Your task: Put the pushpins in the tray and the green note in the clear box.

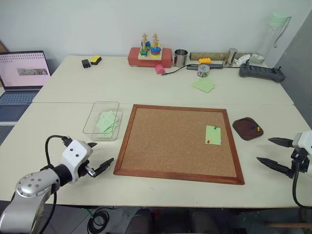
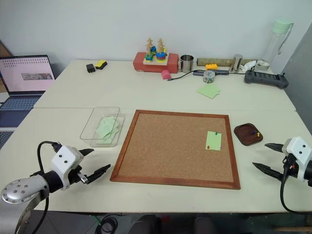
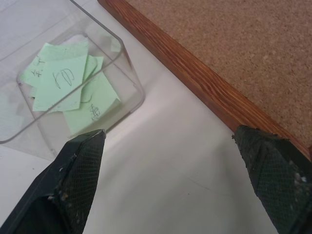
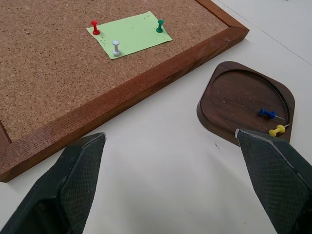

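Observation:
The green note (image 1: 213,134) is pinned on the cork board (image 1: 165,141) by a red pushpin (image 4: 94,26), a white pushpin (image 4: 116,47) and a green pushpin (image 4: 159,25). The dark wooden tray (image 1: 247,128), right of the board, holds a blue pushpin (image 4: 266,113) and a yellow pushpin (image 4: 277,130). The clear box (image 1: 102,120), left of the board, contains several green sheets (image 3: 68,85). My left gripper (image 1: 99,157) is open and empty near the board's front left corner. My right gripper (image 1: 275,153) is open and empty just in front of the tray.
A laptop (image 1: 22,75) sits at the far left. Along the back stand a red box with a stacking toy (image 1: 150,54), metal cups (image 1: 181,57), a bottle (image 1: 273,36), a black device (image 1: 261,71) and a pile of green sheets (image 1: 204,85).

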Tool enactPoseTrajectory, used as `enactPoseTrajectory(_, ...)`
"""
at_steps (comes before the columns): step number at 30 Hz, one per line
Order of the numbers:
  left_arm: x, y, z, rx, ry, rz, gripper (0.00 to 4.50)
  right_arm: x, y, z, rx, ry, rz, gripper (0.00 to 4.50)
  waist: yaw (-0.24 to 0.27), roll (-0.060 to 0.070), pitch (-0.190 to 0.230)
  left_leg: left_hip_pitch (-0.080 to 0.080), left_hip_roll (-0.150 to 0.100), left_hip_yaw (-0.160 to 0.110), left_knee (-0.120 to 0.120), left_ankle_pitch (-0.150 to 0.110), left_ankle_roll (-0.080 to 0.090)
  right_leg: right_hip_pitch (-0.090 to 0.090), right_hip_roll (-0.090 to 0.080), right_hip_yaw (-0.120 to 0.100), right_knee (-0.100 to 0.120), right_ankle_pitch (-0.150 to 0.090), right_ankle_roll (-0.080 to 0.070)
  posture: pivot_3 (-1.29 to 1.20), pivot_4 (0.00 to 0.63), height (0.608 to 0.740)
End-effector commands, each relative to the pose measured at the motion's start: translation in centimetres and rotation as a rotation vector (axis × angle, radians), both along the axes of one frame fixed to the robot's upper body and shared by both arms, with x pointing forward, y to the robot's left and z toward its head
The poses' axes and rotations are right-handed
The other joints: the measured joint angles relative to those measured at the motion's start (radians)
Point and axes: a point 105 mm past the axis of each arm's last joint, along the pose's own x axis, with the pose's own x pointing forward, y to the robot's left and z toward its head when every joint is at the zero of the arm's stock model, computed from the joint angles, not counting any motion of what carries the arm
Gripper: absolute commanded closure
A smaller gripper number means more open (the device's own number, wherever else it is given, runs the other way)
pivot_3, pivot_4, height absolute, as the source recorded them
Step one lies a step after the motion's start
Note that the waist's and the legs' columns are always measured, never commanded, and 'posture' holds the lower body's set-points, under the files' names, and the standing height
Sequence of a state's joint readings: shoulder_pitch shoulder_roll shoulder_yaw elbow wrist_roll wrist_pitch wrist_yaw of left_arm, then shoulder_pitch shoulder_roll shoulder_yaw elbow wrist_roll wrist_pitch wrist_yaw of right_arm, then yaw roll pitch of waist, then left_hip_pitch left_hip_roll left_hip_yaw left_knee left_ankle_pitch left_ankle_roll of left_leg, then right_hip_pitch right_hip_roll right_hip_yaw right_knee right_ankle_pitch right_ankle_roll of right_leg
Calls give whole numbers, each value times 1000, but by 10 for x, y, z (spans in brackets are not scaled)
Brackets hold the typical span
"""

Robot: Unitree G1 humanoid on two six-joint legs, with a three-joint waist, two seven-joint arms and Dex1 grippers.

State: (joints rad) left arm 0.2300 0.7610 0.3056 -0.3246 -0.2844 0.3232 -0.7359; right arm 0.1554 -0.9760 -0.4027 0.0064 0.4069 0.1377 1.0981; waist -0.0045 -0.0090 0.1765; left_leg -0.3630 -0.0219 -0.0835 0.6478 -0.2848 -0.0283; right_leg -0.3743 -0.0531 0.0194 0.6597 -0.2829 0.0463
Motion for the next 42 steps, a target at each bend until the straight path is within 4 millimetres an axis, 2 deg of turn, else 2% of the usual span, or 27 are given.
enactPoseTrajectory(1, -1, -2, 12, -52, -41, -15, 32, 2, -2, 10, -11, -45, 2, 0, 0, 0, 0, 0, 0, 0, 0, 0, 0, 0, 0, 0, 0, 0, 0, 0, 150, 740)
enactPoseTrajectory(11, -2, -1, 10, -39, -39, 5, 32, 6, -3, 11, -1, -41, -14, 0, 0, 0, 0, 0, 0, 0, 0, 0, 0, 0, 0, 0, 0, 0, 0, 0, 150, 740)
enactPoseTrajectory(29, 3, -8, 18, -67, -67, -33, 32, 8, -2, 13, -12, -62, -6, 0, 0, 0, 0, 0, 0, 0, 0, 0, 0, 0, 0, 0, 0, 0, 0, 0, 150, 740)
enactPoseTrajectory(32, 4, -17, 16, -47, -50, -71, 32, 8, -2, 15, -11, -71, -7, 0, 0, 0, 0, 0, 0, 0, 0, 0, 0, 0, 0, 0, 0, 0, 0, 0, 150, 740)
enactPoseTrajectory(37, 7, -46, 24, -96, -51, -185, 32, 5, -1, 18, -5, -89, -12, 0, 0, 0, 0, 0, 0, 0, 0, 0, 0, 0, 0, 0, 0, 0, 0, 0, 150, 740)
enactPoseTrajectory(41, 14, -74, 40, -138, -84, -278, 628, 4, 8, 24, 22, -108, -3, 0, 1, 0, 0, 0, 0, 0, 1, 0, 0, 0, 0, 0, 0, 0, 0, 0, 150, 740)
enactPoseTrajectory(42, 17, -82, 42, -138, -93, -293, 892, 4, 11, 26, 31, -114, 4, 0, 2, 0, 0, 0, 0, 0, 1, 0, 0, 0, 0, 0, 1, 0, 0, 0, 150, 740)
